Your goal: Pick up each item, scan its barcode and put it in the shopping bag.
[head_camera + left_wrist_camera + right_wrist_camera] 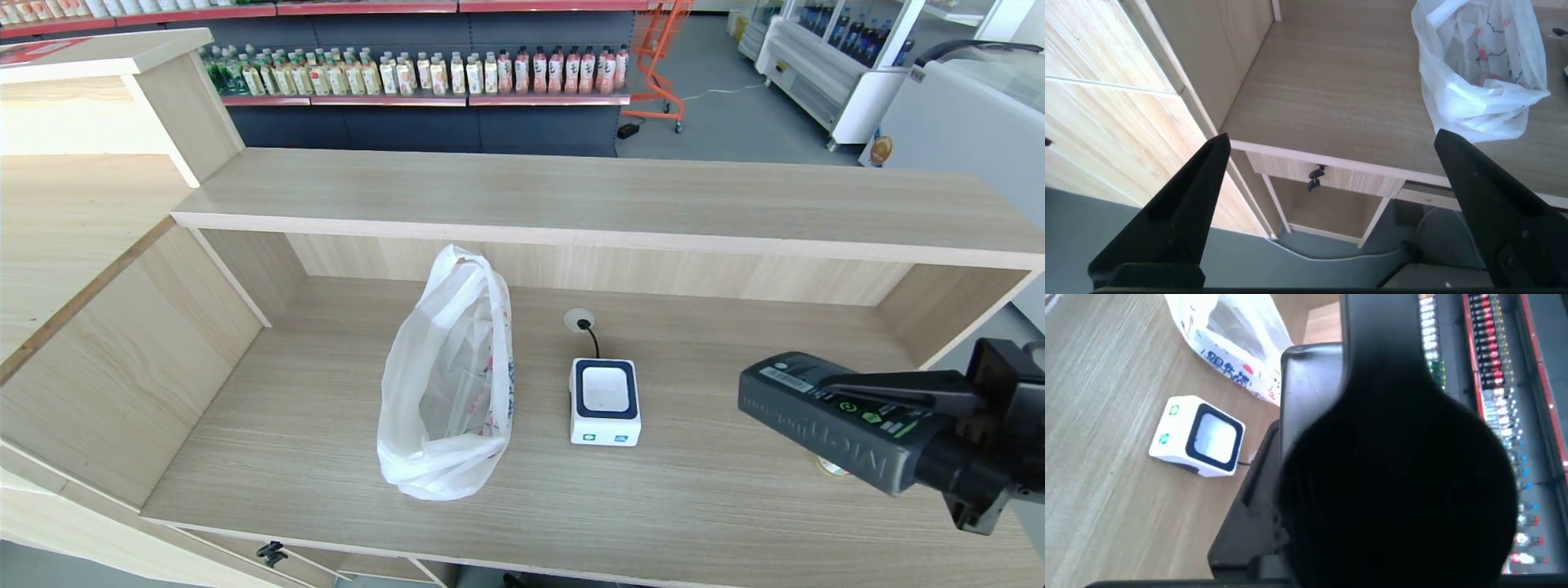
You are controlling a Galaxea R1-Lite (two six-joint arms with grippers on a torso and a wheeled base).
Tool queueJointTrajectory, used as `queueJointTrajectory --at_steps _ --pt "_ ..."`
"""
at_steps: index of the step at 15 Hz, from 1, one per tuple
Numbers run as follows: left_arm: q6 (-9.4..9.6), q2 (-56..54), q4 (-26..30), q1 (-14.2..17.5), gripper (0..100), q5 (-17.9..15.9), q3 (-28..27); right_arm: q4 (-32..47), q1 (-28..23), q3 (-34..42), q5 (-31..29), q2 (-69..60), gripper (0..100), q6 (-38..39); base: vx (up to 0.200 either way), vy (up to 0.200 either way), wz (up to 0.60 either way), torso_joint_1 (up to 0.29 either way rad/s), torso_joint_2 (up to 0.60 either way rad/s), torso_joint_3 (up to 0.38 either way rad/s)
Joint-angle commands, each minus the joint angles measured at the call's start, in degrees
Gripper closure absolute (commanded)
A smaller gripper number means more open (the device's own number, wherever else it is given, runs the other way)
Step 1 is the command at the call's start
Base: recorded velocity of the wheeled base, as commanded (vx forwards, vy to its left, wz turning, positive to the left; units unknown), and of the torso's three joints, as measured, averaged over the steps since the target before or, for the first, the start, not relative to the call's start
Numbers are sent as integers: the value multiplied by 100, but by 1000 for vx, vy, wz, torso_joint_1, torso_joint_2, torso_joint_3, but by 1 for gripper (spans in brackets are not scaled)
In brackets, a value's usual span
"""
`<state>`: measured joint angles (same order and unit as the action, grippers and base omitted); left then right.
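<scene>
The right gripper runs off the head view's right edge. The dark box it clamps hides most of a round thing on the counter. In the right wrist view the gripper's finger is a blurred dark mass covering most of the box. The bag is cut off by the left wrist view's edge, and its contents are unclear through the plastic.

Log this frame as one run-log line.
right gripper: shut on dark box, above counter right of scanner | left gripper: open, empty | shopping bag: left of scanner
</scene>
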<state>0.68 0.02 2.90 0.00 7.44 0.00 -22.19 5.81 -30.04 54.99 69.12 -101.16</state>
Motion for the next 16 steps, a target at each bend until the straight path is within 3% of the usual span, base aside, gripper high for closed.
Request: queueJointTrajectory --at_steps 1,3,5,7,9,14,16 --pt "2 -2 0 0 0 3 0 48 -248 -46 135 -92 100 474 0 0 0 0 0 0" --pt "2 -2 0 0 0 3 0 -40 -300 -257 12 -92 100 3014 0 0 0 0 0 0" --pt "2 -2 0 0 0 3 0 -190 -291 -591 -454 -92 100 4684 0 0 0 0 0 0" --pt "2 -2 0 0 0 3 0 -198 -177 -740 -1887 313 100 7171 0 0 0 0 0 0" --pt "2 -2 0 0 0 3 0 -216 324 -899 -2827 1104 100 9887 0 0 0 0 0 0" --pt "2 -2 0 0 0 3 0 -690 1080 -951 -3161 2483 100 12462 0 0 0 0 0 0" --pt "2 -2 0 0 0 3 0 -787 1168 -1030 -3258 2967 100 12559 0 0 0 0 0 0"
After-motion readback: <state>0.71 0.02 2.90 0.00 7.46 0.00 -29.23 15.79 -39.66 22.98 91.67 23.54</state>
